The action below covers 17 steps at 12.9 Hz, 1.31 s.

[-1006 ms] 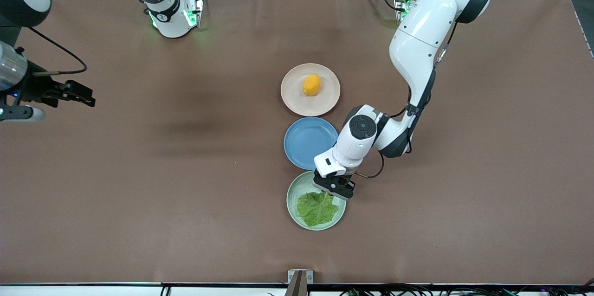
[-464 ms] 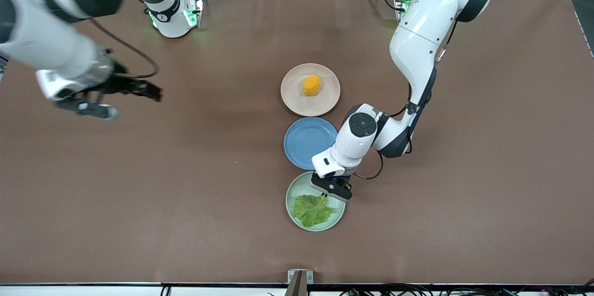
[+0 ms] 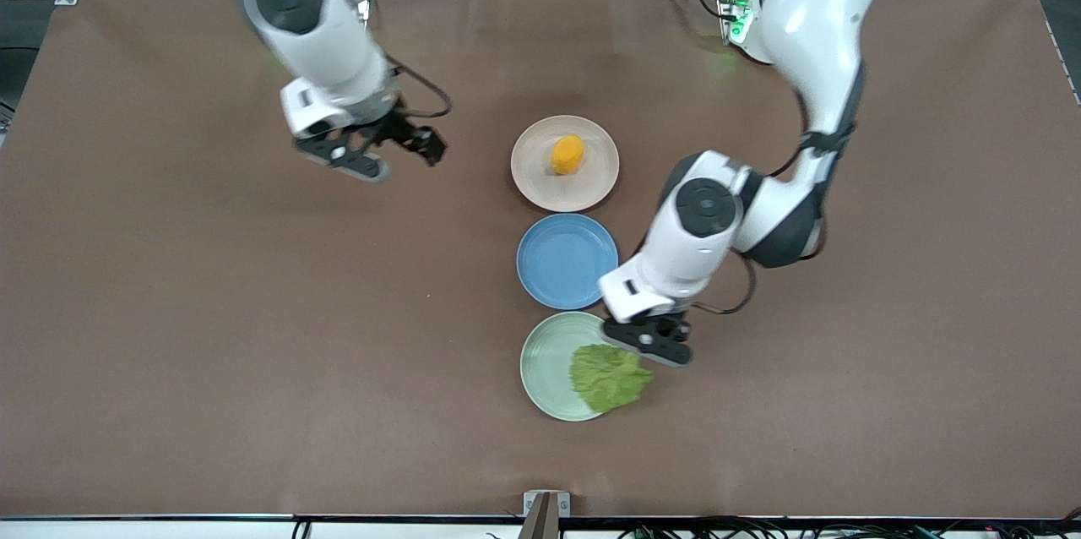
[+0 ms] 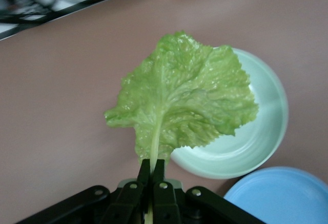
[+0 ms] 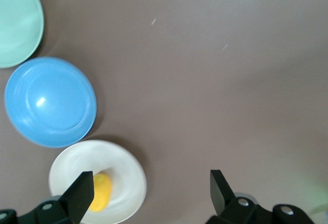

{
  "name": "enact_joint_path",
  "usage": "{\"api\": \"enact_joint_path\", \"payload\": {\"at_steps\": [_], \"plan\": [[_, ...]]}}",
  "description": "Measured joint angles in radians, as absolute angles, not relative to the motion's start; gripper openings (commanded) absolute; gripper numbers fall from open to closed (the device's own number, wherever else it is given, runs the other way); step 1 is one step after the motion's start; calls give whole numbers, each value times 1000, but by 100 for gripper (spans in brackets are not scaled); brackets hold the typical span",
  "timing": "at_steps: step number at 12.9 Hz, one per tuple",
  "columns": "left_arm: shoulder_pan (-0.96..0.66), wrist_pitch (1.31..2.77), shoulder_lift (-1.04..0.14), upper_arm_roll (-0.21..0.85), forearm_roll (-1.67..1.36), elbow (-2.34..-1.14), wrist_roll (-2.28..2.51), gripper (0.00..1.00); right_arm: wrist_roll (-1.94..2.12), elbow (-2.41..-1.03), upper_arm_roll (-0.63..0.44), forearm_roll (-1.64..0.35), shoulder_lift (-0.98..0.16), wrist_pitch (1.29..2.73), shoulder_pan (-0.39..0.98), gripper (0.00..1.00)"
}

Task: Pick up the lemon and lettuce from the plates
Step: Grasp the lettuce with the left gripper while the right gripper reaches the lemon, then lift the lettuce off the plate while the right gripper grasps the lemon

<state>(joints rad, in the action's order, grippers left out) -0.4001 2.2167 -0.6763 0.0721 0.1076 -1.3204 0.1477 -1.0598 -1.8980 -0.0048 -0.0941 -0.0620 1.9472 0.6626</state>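
Brown, matte sheeting is covering the whole surface (image 3: 253, 336), faintly creased and otherwise plain. Three round, shallow, smooth plates are sitting in a line down its middle. Farthest from the front camera is the beige-pink plate (image 3: 528, 176), carrying the small oval yellow-orange lemon (image 3: 567, 154) with its smooth rind. Next comes the glossy blue plate (image 3: 564, 260), and nearest the front camera the pale green plate (image 3: 545, 362).

The crinkled green lettuce leaf (image 3: 610, 377) is hanging from the left tool (image 3: 649, 343), which is clamped on its stalk over the green plate's rim toward the left arm's end of the surface. From the front camera the leaf is showing only as a ruffled patch overlapping that rim. The left wrist view is showing more: the black fingers (image 4: 159, 180) are pinching the pale central stalk, and the blistered, veined leaf (image 4: 184, 96) is spreading out partly over the green plate (image 4: 266, 131) and partly over bare brown sheeting, with the blue plate (image 4: 282, 193) just beside.

The right tool (image 3: 372, 152) is hovering over bare surface toward the right arm's end, beside the beige-pink plate, its fingers spread wide and holding nothing. Its wrist view is showing the lemon (image 5: 101, 191) lying on the pale plate (image 5: 123, 167) by one black fingertip (image 5: 82, 193), and the blue plate (image 5: 50, 101) close by.
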Motion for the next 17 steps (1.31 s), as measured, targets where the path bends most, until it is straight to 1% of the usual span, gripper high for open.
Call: {"api": "enact_joint_path", "payload": {"at_steps": [1,3,5,7,9,12,15,16,17], "plan": [[-359,2172,-638,72,108,-1347,110,3,-1141,-1906,-5,-94,-87,1998,723,100],[-272,2120,-575,71,108,-1420,17,3,-1286,-1915,-5,-94,-176,2132,839,100],[-184,2110,-518,72,108,-1529,-27,4,-1407,-1917,-5,-92,-296,2288,941,100],[-120,2111,-469,73,108,-1641,-39,5,-1476,-1912,-7,-92,-399,2416,1009,100],[-57,2135,-447,73,108,-1726,-39,6,-1503,-1892,-9,-88,-457,2445,1038,100],[-4,2268,-466,73,108,-1841,-43,6,-1506,-1866,-12,-80,-495,2442,1053,100],[0,2336,-505,75,108,-1864,-43,8,-1556,-1840,-12,-9,-544,2440,1065,100],[-1,2353,-513,76,108,-1864,-43,14,-1574,-1830,-13,15,-565,2440,1068,100],[-1,2372,-521,76,108,-1864,-43,38,-1584,-1821,-13,26,-583,2440,1070,100]]}}
